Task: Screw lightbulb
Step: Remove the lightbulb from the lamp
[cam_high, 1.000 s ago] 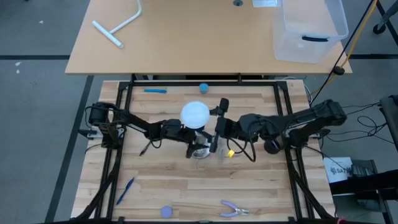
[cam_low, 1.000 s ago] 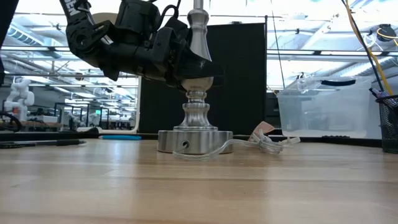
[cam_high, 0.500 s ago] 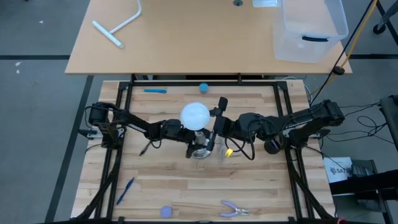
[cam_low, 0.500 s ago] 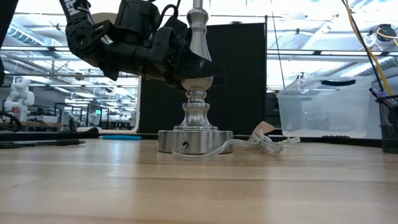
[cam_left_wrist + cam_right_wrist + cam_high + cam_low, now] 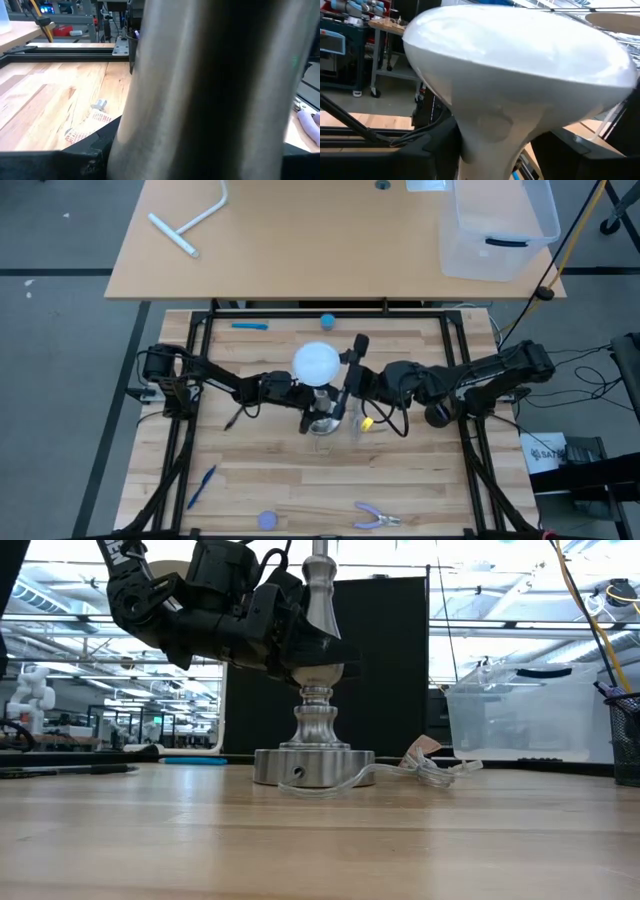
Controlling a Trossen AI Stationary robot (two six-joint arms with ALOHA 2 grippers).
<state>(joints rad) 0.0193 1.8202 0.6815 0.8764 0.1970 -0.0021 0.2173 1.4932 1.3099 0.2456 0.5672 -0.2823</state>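
The white frosted lightbulb [image 5: 316, 364] stands globe up over the silver stand [image 5: 313, 762], which rests on its round base near the table's middle. The bulb fills the right wrist view [image 5: 520, 65]. My left gripper [image 5: 306, 402] reaches in from the table's left and is shut on the stand's stem. It also shows in the low view [image 5: 300, 658]. My right gripper [image 5: 342, 390] reaches in from the table's right and is shut on the bulb's neck. The stand's top and the bulb lie above the low view's edge. My left gripper pinches the stand's silver stem [image 5: 210, 90] between its two fingers [image 5: 75, 157], above the turned foot [image 5: 316, 720]. The fingers come level from the table's left, across the upright stem. The stand's base stays on the table. My right gripper holds the bulb's tapering neck [image 5: 490, 140] between its two fingers [image 5: 437, 150], just under the globe. The fingers come about level from the table's right, across the neck. The bulb stands upright, globe up; its lower end is hidden.
A small blue ball [image 5: 327, 321] and a blue pen [image 5: 250, 325] lie at the far edge. Another pen [image 5: 200, 485], a blue disc [image 5: 267, 520] and pliers [image 5: 375, 515] lie near the front. A clear cord [image 5: 410, 770] trails from the base. A clear bin [image 5: 495, 225] stands beyond.
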